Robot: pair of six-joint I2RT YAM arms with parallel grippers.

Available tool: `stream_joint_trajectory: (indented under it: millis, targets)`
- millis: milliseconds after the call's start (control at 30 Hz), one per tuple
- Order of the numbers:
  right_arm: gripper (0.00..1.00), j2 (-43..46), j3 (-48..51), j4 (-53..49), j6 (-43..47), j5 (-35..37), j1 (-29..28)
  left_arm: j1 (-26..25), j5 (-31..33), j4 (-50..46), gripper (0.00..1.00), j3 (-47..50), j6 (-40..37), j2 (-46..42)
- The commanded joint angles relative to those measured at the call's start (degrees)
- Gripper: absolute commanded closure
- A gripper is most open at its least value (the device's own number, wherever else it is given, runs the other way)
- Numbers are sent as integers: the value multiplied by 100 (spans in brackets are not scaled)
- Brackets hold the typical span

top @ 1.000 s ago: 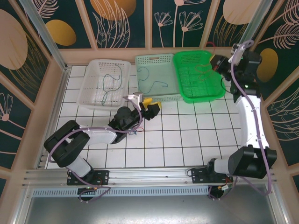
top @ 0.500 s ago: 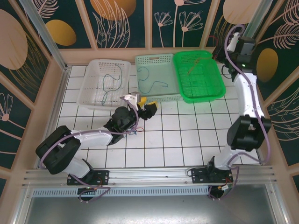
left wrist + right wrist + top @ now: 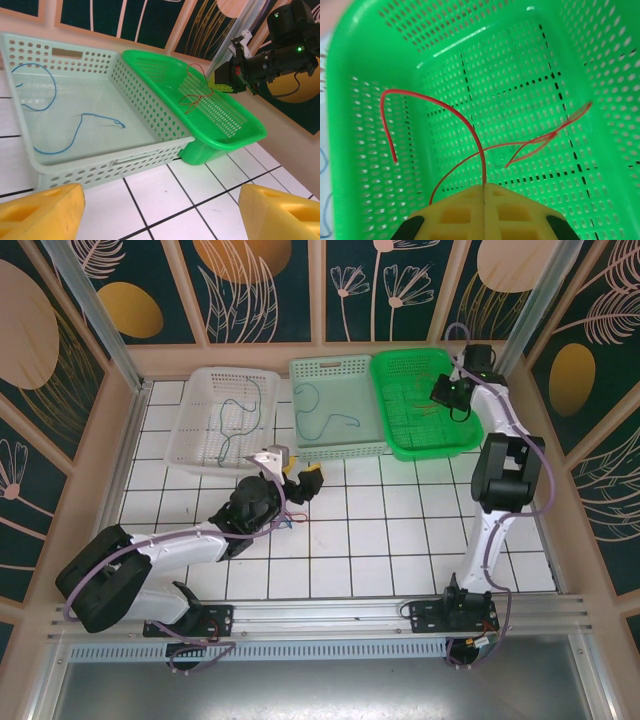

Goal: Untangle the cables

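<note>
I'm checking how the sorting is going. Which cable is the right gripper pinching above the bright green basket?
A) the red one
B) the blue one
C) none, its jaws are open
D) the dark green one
A: in the right wrist view, the right gripper is shut on the red cable, which loops out over the bright green basket.

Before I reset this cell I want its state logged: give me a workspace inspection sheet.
Surface: white tiled table, three baskets at back.
Job's things: red cable hanging over green basket; blue cable in pale green basket; dark cable in white basket.
Clutter: nothing seen.
Grippers: left gripper open, empty; right gripper shut on red cable.
Cables: lilac arm cables run along both arms.
Surroundings: leaf-patterned walls.
</note>
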State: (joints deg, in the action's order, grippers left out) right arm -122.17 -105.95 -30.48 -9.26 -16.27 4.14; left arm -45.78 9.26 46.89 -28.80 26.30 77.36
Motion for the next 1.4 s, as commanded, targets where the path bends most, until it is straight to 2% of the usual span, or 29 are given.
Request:
stream_joint_trajectory:
  millis: [0,33,67,100,133,167,233,500,600,667,800,867,967,1200,1367]
  targets:
    - [100,-348,-334,-333,135,268,-93,-23,175,-127,19,50,-117,-150]
    - [95,-441,-367,-319,124,293,-98,-27,182,-144,19,56,-126,-143]
    - [85,-501,-390,-298,113,323,-111,-27,191,-158,19,58,-133,-143]
    - [66,-541,-408,-252,125,359,-123,-26,207,-186,18,65,-138,-151]
    - [51,-556,-400,-159,120,387,-136,-21,211,-204,18,58,-135,-151]
    - [44,-541,-385,-91,111,424,-141,-22,234,-227,18,63,-136,-162]
    - [37,-466,-388,40,109,487,-164,-27,336,-297,18,67,-115,-198]
    - [31,409,55,483,13,722,-422,-27,1193,-1226,16,58,122,-430]
    - [32,1052,671,874,-86,815,-648,-20,1424,-1551,14,106,175,-509]
    - [34,1563,1228,1232,-3,617,-875,-22,1537,-1794,13,109,200,-554]
    - [42,2662,2618,1873,641,17,-1604,60,1857,-2426,5,103,720,-727]
    - [44,3105,3337,2123,1067,-228,-2041,253,1724,-2614,3,110,1026,-837]
    - [44,3516,4244,2422,1521,-35,-2807,704,1305,-2554,1,290,1526,-991]
    - [36,3722,5688,3558,992,-637,-3937,1091,1053,-2767,1,400,1795,-1010]
    - [34,3387,5928,3871,945,-301,-4702,1248,761,-2644,2,498,2041,-840]
